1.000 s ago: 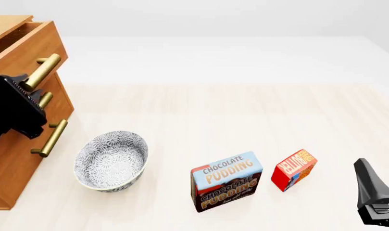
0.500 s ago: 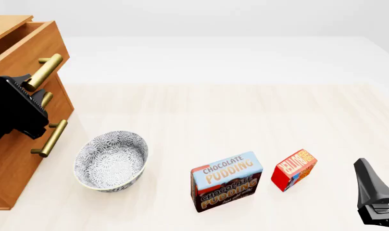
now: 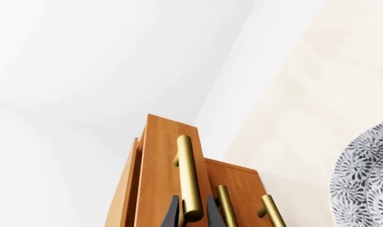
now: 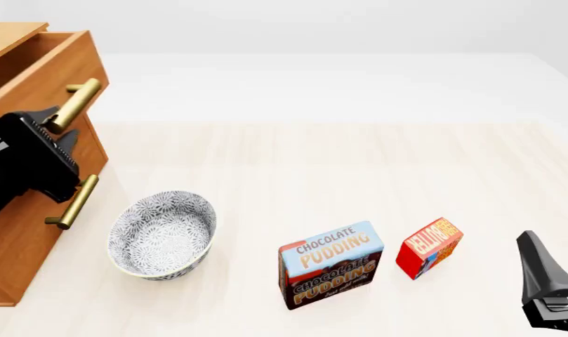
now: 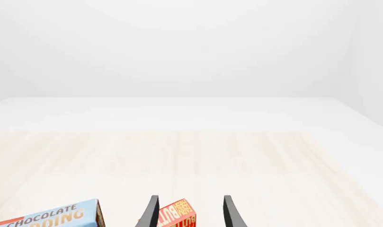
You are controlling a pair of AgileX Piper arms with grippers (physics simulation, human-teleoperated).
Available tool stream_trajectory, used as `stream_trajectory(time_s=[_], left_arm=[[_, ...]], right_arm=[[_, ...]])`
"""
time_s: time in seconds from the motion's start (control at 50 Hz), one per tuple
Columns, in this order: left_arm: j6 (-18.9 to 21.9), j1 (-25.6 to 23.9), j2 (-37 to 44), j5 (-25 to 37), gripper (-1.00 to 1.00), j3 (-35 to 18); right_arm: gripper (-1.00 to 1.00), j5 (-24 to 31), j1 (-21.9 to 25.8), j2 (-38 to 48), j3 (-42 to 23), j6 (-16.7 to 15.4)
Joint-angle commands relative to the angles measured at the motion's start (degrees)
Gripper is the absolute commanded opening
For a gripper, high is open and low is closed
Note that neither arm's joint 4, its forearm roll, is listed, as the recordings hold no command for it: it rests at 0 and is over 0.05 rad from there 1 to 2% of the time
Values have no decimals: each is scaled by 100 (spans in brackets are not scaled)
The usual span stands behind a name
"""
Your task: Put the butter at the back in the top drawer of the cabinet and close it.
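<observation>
Handle (image 3: 189,177) of the top drawer (image 3: 155,179) sits pinched between the 2 dark fingers of the left gripper (image 3: 192,216) in the left wrist view, a hold that suits drawing the drawer out of the cabinet (image 3: 236,189) so the butter can go in. Front view shows that drawer (image 4: 40,74) standing proud of the 2 below, the patterned bowl (image 4: 162,235) near the cabinet, the butter (image 4: 430,247) on the table (image 4: 312,161) just beside the pudding box (image 4: 331,265), and the right gripper (image 4: 546,288) low at the near right, apart from it. Right wrist view has its jaws spread with nothing between them, the butter (image 5: 177,216) beyond off to the left, partly behind the left finger, apparently waiting for its turn.
</observation>
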Motion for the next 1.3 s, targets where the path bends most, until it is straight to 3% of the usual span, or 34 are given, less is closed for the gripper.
stream_trajectory(time_s=[0.02,1.3], left_arm=[[12,-642,788,50,-100,-111],[-323,-1107,796,409,-100,-258]], right_arm=[[100,0,0,0,0,0],[100,0,0,0,0,0]])
